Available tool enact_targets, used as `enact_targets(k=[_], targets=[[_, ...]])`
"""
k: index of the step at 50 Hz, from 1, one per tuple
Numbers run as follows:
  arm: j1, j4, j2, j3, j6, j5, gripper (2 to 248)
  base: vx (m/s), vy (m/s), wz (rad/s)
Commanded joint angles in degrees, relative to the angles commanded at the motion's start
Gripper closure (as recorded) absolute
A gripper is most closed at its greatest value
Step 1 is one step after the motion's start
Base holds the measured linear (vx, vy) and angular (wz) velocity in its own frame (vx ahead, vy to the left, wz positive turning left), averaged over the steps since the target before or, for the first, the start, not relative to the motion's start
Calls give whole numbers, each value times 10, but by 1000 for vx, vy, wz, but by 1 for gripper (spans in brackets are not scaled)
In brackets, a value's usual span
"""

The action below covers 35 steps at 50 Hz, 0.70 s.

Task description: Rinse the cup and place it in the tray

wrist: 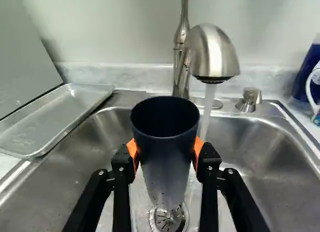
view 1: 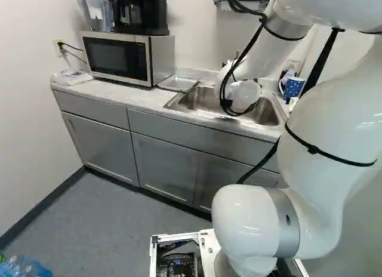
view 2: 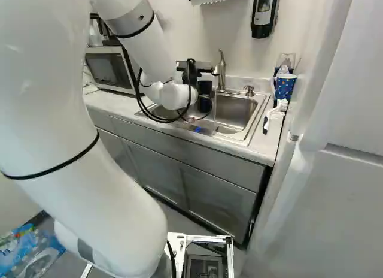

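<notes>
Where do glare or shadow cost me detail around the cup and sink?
Wrist view: the cup's interior is too dark to show its bottom, and bright highlights streak the faucet head. Right base view: the gap beside the cabinet is in deep shadow. Left base view: the microwave's door looks nearly black.

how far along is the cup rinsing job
Done: the cup is gripped between the orange pads over the sink, and the faucet is running.
In hand: apparently the rinse; the water falls beside the cup's rim, and I can't tell whether the inside is rinsed.
Left: placing the cup in the tray beside the sink.
</notes>
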Motion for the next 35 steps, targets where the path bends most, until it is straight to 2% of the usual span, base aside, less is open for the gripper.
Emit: enact_targets(k=[20,35], targets=[[-33,0,6,6,0,1,126,0,0,0],[-33,0,6,6,0,1,126,0,0,0]])
